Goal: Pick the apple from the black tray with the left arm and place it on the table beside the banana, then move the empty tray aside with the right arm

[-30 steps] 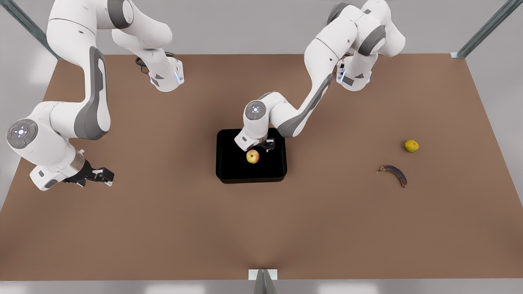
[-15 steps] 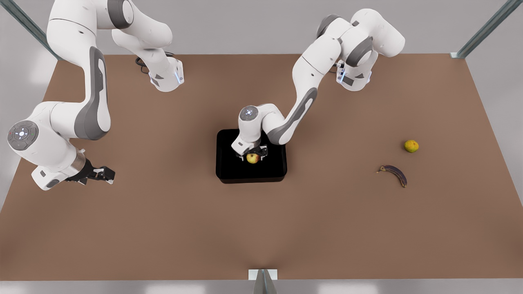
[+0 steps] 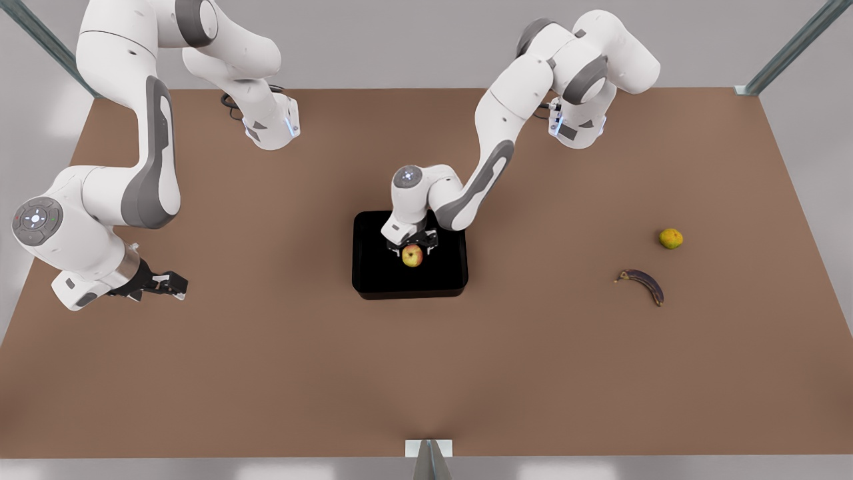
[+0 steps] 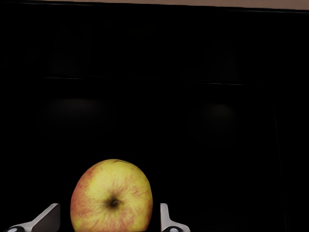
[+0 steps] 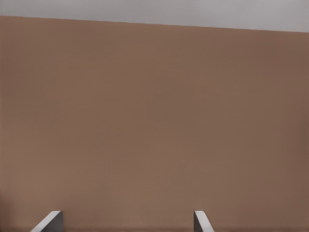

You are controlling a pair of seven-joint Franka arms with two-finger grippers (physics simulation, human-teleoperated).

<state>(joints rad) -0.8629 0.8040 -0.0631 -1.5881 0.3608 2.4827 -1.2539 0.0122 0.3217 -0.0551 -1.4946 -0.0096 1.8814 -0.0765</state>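
Observation:
The yellow-green, red-blushed apple (image 3: pixel 412 256) lies in the middle of the glossy black tray (image 3: pixel 373 273) at the table's (image 3: pixel 266 373) centre. My left gripper (image 3: pixel 412 251) is down over it, open, with one finger on each side and a small gap to each. In the left wrist view the apple (image 4: pixel 112 200) sits between the fingertips (image 4: pixel 163 215) on the tray floor (image 4: pixel 193 96). The dark banana (image 3: pixel 641 283) lies on the table toward the front view's right. My right gripper (image 3: pixel 174 285) waits open near the front view's left edge, low above the bare table (image 5: pixel 154 121).
A small yellow-orange citrus fruit (image 3: pixel 671 238) sits just behind the banana. Both arm bases stand along the table's far edge. Metal frame posts (image 3: pixel 793 47) rise at the far corners, and a bracket (image 3: pixel 429 448) sits at the near edge.
My left gripper has swung from just behind the apple to directly over it and come down around it. The right gripper shifted only slightly.

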